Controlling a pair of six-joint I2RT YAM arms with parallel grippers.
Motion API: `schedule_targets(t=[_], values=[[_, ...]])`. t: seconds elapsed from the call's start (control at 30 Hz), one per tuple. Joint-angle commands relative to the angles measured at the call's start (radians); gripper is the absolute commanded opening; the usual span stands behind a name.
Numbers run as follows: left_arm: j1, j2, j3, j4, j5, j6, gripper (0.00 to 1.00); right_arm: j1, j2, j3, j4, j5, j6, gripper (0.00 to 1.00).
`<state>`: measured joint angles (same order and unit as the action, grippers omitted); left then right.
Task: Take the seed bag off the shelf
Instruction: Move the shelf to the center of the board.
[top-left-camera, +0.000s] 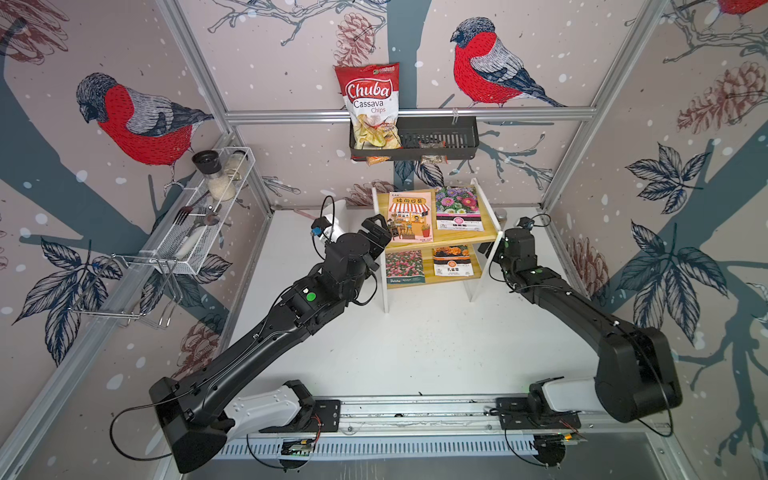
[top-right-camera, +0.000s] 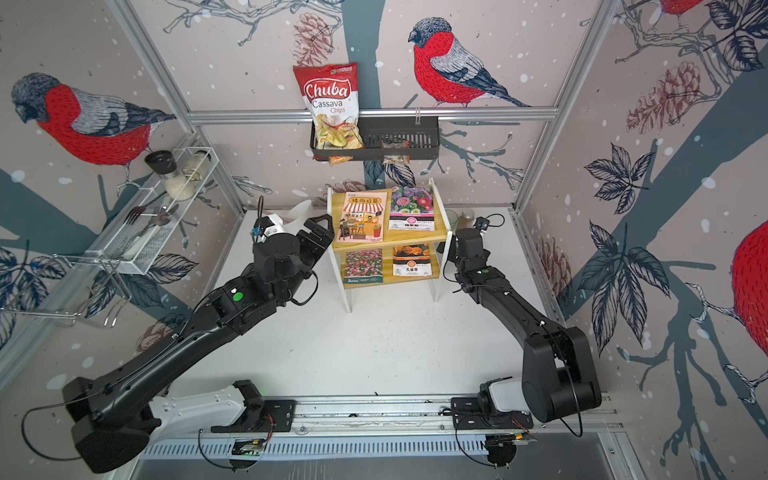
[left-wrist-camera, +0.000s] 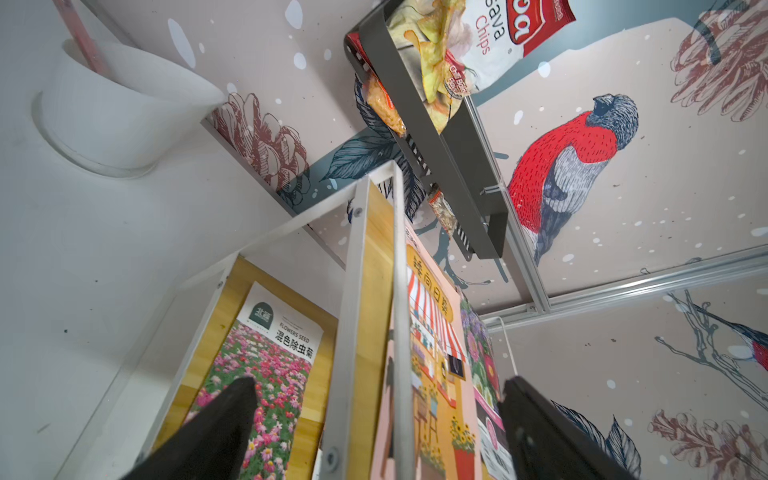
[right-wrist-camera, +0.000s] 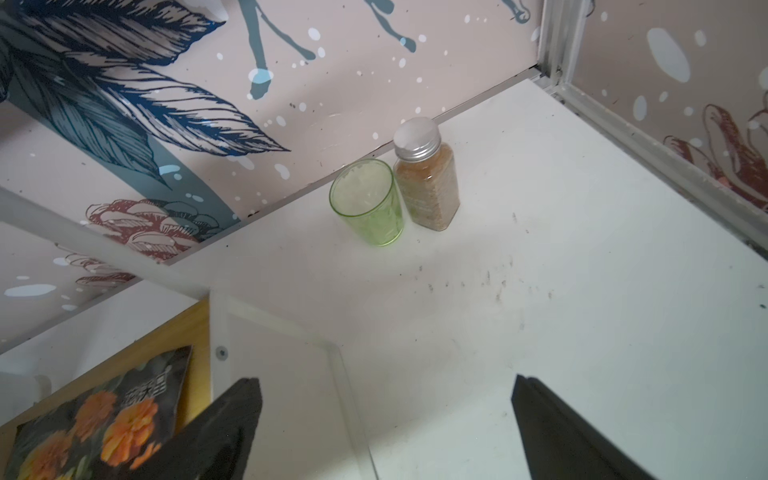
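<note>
Shelf (top-left-camera: 488, 225) holds seemingly four seed bags (top-left-camera: 410, 216).

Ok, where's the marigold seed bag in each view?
In a top view: marigold bag on the lower board of the shelf, right half.
In a top view: same spot.
Left wrist: not in it.
Right wrist: on the yellow board, beside the white leg.
Shared landmark: the shelf's yellow boards.

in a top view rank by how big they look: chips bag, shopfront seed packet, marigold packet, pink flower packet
1. chips bag, higher up, so nearness may flatter it
2. shopfront seed packet
3. marigold packet and pink flower packet: look alike, both partly hidden under the shelf's upper board
</note>
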<state>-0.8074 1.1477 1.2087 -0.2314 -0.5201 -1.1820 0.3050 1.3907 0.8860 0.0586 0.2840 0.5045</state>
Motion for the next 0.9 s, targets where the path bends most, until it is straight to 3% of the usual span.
schedule_targets(t=[0.0,0.33,0.87], values=[[-0.006,0.028,0.013,0.005,0.037,-0.008,0.95,0.023,0.021,0.025,-0.002,-0.008,0.032,1.00],[0.009,0.094,0.064,0.030,0.017,0.063,0.96,0.129,0.118,0.110,-0.039,-0.010,0.100,1.00],[0.245,0.144,0.152,0.029,0.150,0.187,0.96,0.174,0.243,0.248,-0.062,-0.049,0.190,1.00]])
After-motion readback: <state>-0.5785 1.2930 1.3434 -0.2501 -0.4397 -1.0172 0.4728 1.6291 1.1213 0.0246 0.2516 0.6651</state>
